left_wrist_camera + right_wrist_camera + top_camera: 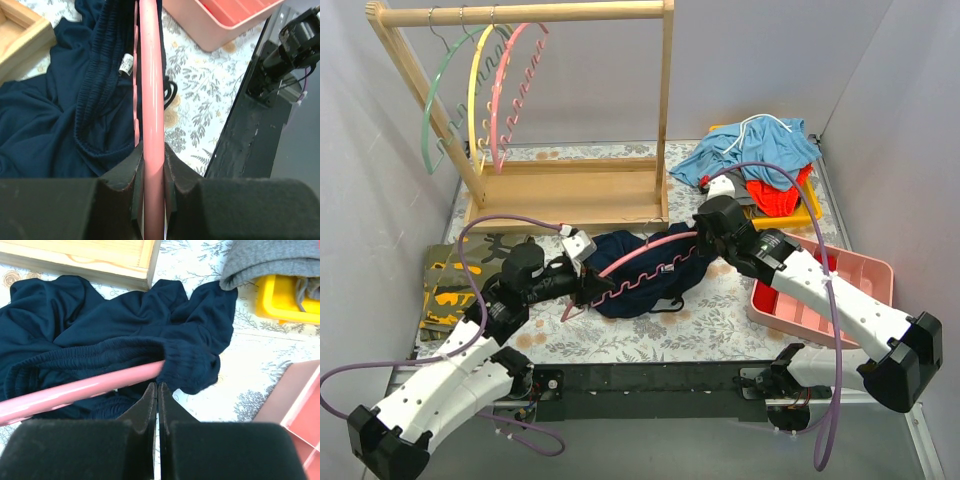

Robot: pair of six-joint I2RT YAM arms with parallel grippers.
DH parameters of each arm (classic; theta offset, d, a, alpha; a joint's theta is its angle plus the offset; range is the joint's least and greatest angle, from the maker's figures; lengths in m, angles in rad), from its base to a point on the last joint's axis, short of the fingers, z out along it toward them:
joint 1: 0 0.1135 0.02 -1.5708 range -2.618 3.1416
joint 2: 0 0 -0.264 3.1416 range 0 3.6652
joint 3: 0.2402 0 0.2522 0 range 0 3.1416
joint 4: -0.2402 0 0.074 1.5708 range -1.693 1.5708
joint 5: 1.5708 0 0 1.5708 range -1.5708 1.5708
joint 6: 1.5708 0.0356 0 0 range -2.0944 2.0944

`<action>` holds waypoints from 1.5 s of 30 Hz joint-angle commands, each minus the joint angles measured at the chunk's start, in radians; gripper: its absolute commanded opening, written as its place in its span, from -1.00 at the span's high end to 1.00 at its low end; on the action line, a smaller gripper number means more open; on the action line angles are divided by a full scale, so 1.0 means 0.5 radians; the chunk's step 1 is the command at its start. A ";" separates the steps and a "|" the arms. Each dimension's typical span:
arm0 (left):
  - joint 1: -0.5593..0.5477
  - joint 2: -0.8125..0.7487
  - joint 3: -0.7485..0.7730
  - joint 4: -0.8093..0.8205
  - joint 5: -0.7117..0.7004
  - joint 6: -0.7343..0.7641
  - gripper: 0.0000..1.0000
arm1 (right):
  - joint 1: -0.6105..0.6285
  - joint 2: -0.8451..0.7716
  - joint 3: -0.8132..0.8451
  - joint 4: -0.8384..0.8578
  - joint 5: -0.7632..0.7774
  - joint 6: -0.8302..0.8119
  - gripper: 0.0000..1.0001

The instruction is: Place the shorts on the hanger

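Two grippers meet over the dark navy-blue soft fabric shorts (pixel 642 298), which lie crumpled in the middle of the floral-patterned table (pixel 720 322), just in front of the base of the light wooden clothes rack (pixel 570 195). The pink arched plastic hanger (pixel 645 252) lies slantwise across the shorts, its wavy scalloped lower bar on the near side of the arch. The left gripper (pixel 153 162) is clamped on the hanger's smooth pink arm, one black finger pressed to each side of it. In the left wrist view the arm runs straight away from the fingers, alongside the gathered elastic waistband (pixel 95 95) and a small white label (pixel 126 65). The right gripper (pixel 158 388) has its two fingers pressed tightly together. Their tips sit just under the point where the pink arm disappears into the waistband opening, but I cannot tell whether any cloth is pinched between them. A green hanger (pixel 432 110), a yellow hanger (pixel 473 90) and another pink one (pixel 503 95) hang from the rack's top rail. A light-blue garment (pixel 755 150) is heaped over an orange cloth (pixel 775 197) and a yellow tray (pixel 802 215) at the far right. A pink plastic tray (pixel 860 285) sits at the right edge beneath the right arm. A camouflage olive-and-orange cloth (pixel 448 280) lies at the left edge.
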 commanded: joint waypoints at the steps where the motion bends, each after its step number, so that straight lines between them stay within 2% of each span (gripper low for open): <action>1: -0.064 0.050 0.100 -0.070 -0.070 0.097 1.00 | 0.012 -0.054 0.169 -0.013 0.138 -0.031 0.97; 6: -0.128 0.075 0.107 -0.040 -0.088 0.073 1.00 | 0.018 -0.008 0.317 -0.035 0.059 -0.084 0.97; 12: -0.285 0.072 -0.010 0.316 -0.278 -0.035 1.00 | 0.232 0.063 0.538 -0.087 -0.048 -0.032 0.97; 17: -0.334 0.109 -0.059 0.513 -0.407 -0.065 1.00 | 0.236 -0.010 0.412 -0.035 -0.049 -0.022 0.97; 22: -0.343 0.051 -0.145 0.718 -0.450 -0.148 1.00 | 0.092 -0.142 0.197 0.002 -0.131 0.008 0.96; 23: -0.343 0.041 -0.154 0.734 -0.456 -0.154 1.00 | 0.079 -0.173 0.185 0.014 -0.171 0.008 0.74; 25: -0.349 0.038 -0.188 0.779 -0.472 -0.161 1.00 | 0.079 -0.189 0.185 0.051 -0.343 -0.010 0.52; 26: -0.349 0.041 -0.197 0.798 -0.475 -0.176 1.00 | 0.079 -0.207 0.185 0.078 -0.392 -0.010 0.31; 27: -0.349 0.038 -0.209 0.825 -0.475 -0.185 1.00 | 0.082 -0.210 0.200 0.085 -0.450 -0.010 0.22; 28: -0.352 0.047 -0.216 0.835 -0.475 -0.191 1.00 | 0.076 -0.219 0.212 0.082 -0.463 -0.007 0.01; 31: -0.365 0.069 -0.216 0.838 -0.481 -0.188 1.00 | 0.073 -0.213 0.322 -0.059 -0.316 0.045 -0.31; 35: -0.377 0.093 -0.207 0.817 -0.478 -0.164 1.00 | -0.073 -0.225 0.339 -0.231 -0.141 0.183 -0.43; 39: -0.405 0.106 -0.207 0.807 -0.505 -0.115 1.00 | -0.622 -0.265 0.225 -0.151 -0.722 0.330 -0.39; 43: -0.444 0.130 -0.182 0.804 -0.558 -0.060 1.00 | -0.789 -0.213 0.203 -0.145 -0.938 0.505 -0.58; 45: -0.475 0.158 -0.151 0.801 -0.619 -0.020 1.00 | -0.874 -0.192 0.167 -0.130 -1.094 0.630 -0.60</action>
